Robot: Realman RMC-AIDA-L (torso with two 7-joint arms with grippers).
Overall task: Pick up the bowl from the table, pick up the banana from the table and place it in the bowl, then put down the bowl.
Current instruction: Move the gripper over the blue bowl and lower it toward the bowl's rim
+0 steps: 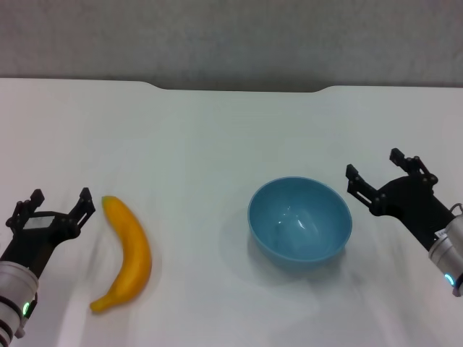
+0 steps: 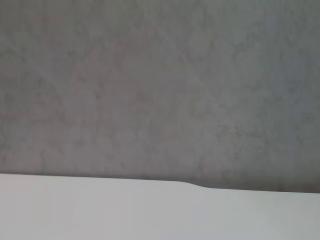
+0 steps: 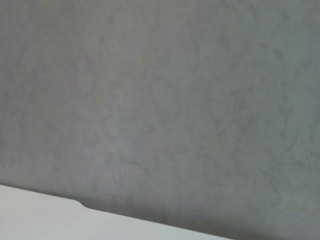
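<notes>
The big, flat white table fills most of the head view, and its far edge has a wide notch cut into it. Behind the table stands a plain grey wall. Both wrist views show only that grey wall with a strip of the white table and a bit of the notched edge. The round, deep, shiny light-blue bowl sits on the table, a little to the right of the middle. It stands upright with its open side up, and its sides are smooth and plain. The curved, smooth yellow-orange banana lies flat on the table, well apart from the bowl, over on the left side. One of its ends points toward the far edge and the other end points toward the near edge. The black left hand is just beside the banana's far end, low over the table, and its two fingers are spread apart with nothing between them. The black right hand is just beside the bowl on its right, and its fingers are spread apart too, holding nothing.
</notes>
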